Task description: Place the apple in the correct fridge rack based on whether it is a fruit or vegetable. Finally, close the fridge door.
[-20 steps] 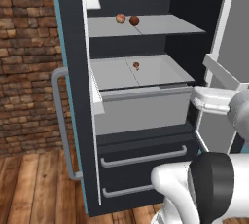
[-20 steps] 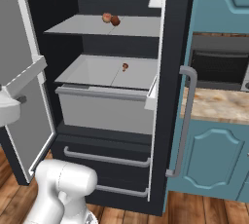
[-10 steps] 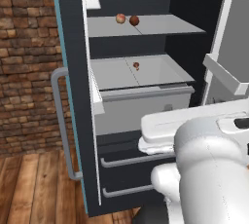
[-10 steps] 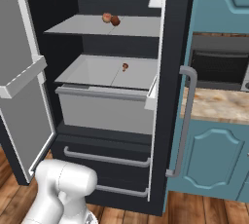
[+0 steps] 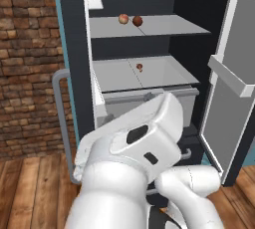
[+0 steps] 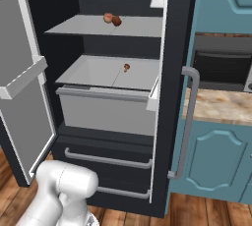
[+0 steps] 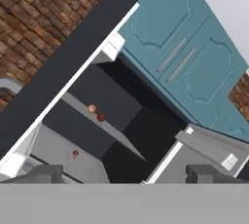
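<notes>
Two small balls lie side by side on the fridge rack [image 5: 169,26], the thin pale shelf plate high in the open fridge: the apple [image 5: 137,21], dark red-brown, and at its 9 o'clock, almost touching it, a paler peach-pink ball [image 5: 123,19]. From the right base view the pair sits at the 12 o'clock part of the fridge interior, the apple [image 6: 116,21] at the 3 o'clock side of the pale ball [image 6: 108,17]. Below the shelf the deep grey drawer-bin [image 6: 106,108] is shut under a second shelf plate, and a tiny red bit [image 5: 139,66] rests on that plate.

The fridge door [image 5: 234,78] is swung wide open at 3 o'clock in the left base view. The gripper [image 7: 127,174] is open, its two dark tips spread wide with nothing between them, and it looks toward the fridge from well apart; in the hand view the apple [image 7: 101,117] shows small and far, near the centre.

The apple already rests on the rack, so I judge the placing step is done and the step in hand is closing the door. The next move calls for bringing the arm around to the outer face of the open door and pushing it until it shuts.
</notes>
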